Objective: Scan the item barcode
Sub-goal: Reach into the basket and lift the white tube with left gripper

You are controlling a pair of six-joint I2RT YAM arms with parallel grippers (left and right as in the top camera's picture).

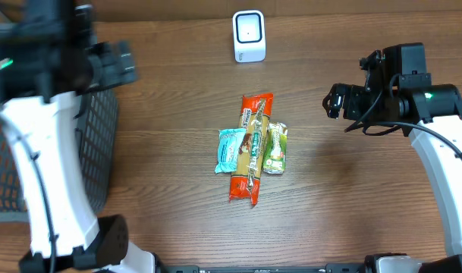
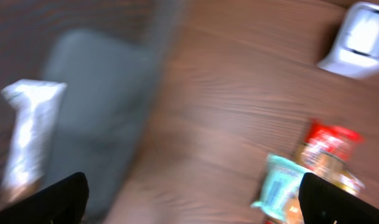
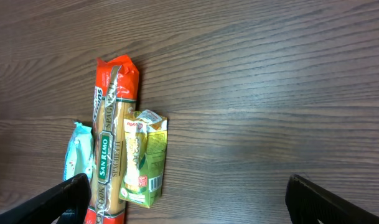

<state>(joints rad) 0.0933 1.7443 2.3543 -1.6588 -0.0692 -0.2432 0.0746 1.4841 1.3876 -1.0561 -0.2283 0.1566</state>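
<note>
Left gripper [image 2: 192, 202], jaws spread wide and empty, over the black mesh basket [image 1: 102, 152] at the left edge of the table [image 1: 352, 197]; a pale wrapped packet [image 2: 28, 134] appears to lie inside (view blurred). Right gripper [image 3: 189, 199] likewise agape, empty, above bare wood. Spaghetti packet [image 1: 251, 148], teal pouch [image 1: 229, 149] and green carton [image 1: 275, 148] lie touching side by side at centre; the white scanner [image 1: 249, 36] stands well apart, at the far edge.
</note>
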